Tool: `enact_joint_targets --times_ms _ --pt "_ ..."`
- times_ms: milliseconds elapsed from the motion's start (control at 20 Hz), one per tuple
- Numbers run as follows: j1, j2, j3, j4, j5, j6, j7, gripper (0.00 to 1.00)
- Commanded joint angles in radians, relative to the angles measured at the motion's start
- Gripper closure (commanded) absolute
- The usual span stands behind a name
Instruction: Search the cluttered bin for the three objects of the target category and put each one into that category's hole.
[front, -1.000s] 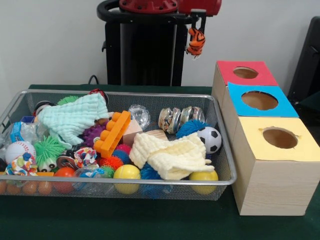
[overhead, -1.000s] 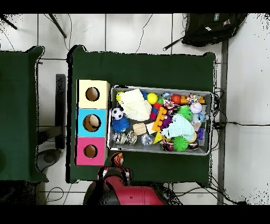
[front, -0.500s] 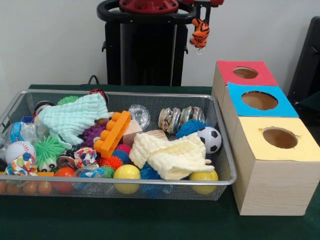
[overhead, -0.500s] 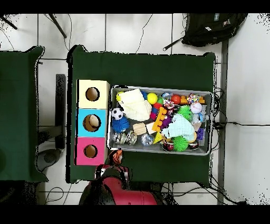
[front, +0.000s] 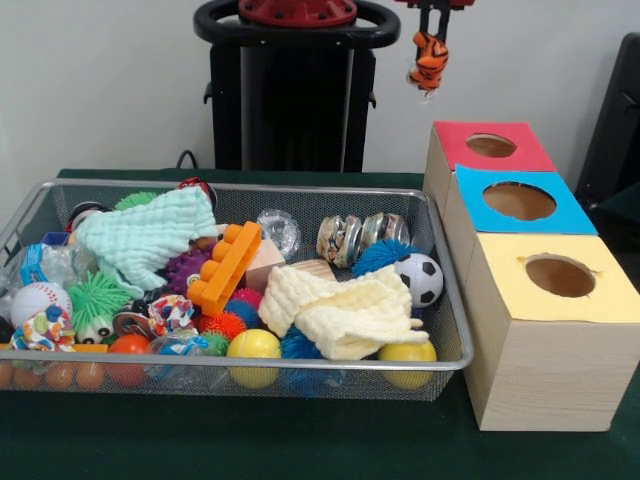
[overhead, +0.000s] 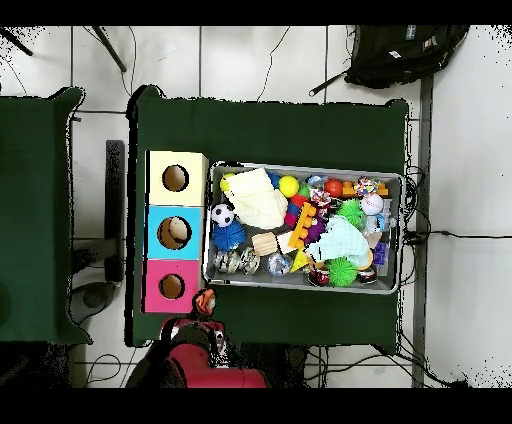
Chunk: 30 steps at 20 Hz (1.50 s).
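- We see even, bright indoor light, soft shadows only.
- Small glare on the shiny balls (front: 361, 238).
- Front view slightly soft; the overhead one coarser.

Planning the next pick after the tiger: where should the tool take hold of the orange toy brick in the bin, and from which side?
Probably from straight above, closing across the studded face and base of the orange toy brick. It lies on top of the pile, tilted, studs facing sideways, its flat sides exposed. The mint cloth sits close beside it, so gripping near the brick's middle seems safest. The tool is holding the tiger toy.
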Motion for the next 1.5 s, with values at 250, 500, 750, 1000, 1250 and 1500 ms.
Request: enact_joint_targets --times_ms 250,500,750,1000,1250,1500 --pt "0.105 0.067 -0.080 -0.133 0.146 0.040 0.286 1.00" --pt "0.117 0.083 -0.078 -0.144 0.183 0.029 0.260 1.00" --pt "0.094 0.127 -0.052 -0.158 0.215 -0.019 0.236 1.00" --pt "0.106 0.153 -0.049 -0.164 0.239 -0.044 0.235 1.00" --pt "0.097 0.205 -0.026 -0.170 0.251 -0.112 0.232 1.00" --pt "0.057 0.240 0.034 -0.175 0.255 -0.172 0.223 1.00"
